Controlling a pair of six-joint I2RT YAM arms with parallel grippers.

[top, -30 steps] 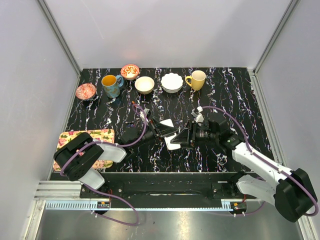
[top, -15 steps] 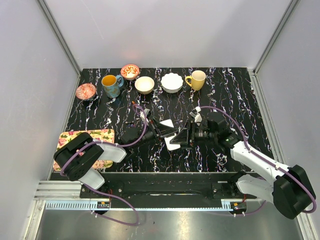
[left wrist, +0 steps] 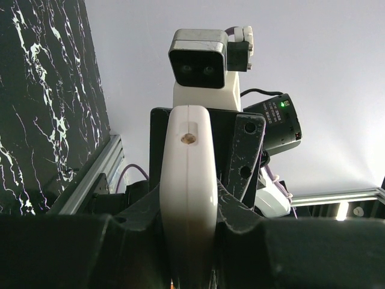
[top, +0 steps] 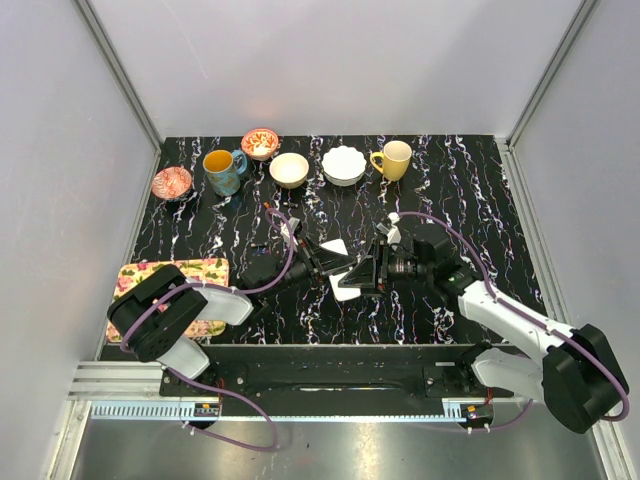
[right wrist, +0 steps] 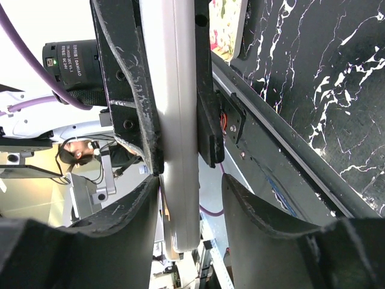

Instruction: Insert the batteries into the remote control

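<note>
we saw the left gripper clamped shut on the small flat white plastic remote control. it held the slab edge-on above the table, between the two arms near the middle. the slab's narrow edge was smooth and rounded, with a fine seam along it and one small dark hole near its end.

the right gripper faced it from the other side, jaws partly open and straddling the slab's far end. one scuffed black finger sat close against one face and the other stood clear of the opposite face, so we could not call it a grip.

both forearms lay low and nearly level, reaching inward from their bases and meeting nose to nose. purple cables looped off each wrist.

below them the glossy black table was veined with white like marble. along its far edge stood a blue mug, a cream bowl, a white scalloped bowl and a yellow mug. a floral pad lay beside the left arm.
</note>
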